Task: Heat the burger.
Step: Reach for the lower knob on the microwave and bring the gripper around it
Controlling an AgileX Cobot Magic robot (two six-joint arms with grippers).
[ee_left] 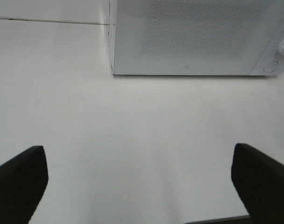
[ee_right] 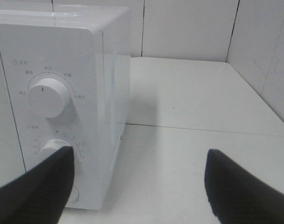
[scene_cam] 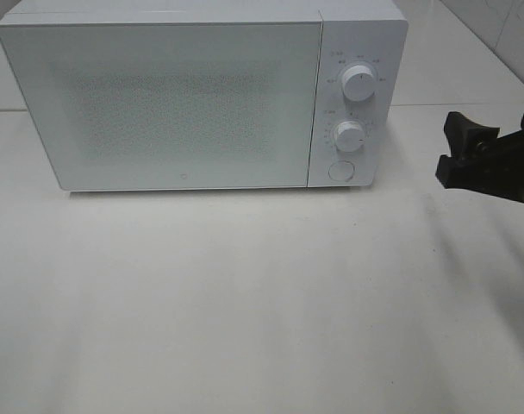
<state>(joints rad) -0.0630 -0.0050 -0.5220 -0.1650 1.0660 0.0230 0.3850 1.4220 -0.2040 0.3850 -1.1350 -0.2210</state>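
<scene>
Exterior high, microwave (scene_cam: 202,99) door seemingly shut, right gripper (scene_cam: 452,147) spread wide nearby

microwave (scene_cam: 365,34) inside can't be seen thru its speckled door (scene_cam: 159,103), dial labels (scene_cam: 358,59) too small to read, right gripper (scene_cam: 450,147) cut off at the high view's rt edge, and in the right wrist view its finger (ee_right: 39,186) covers part of the lower knob (ee_right: 52,145).
</scene>
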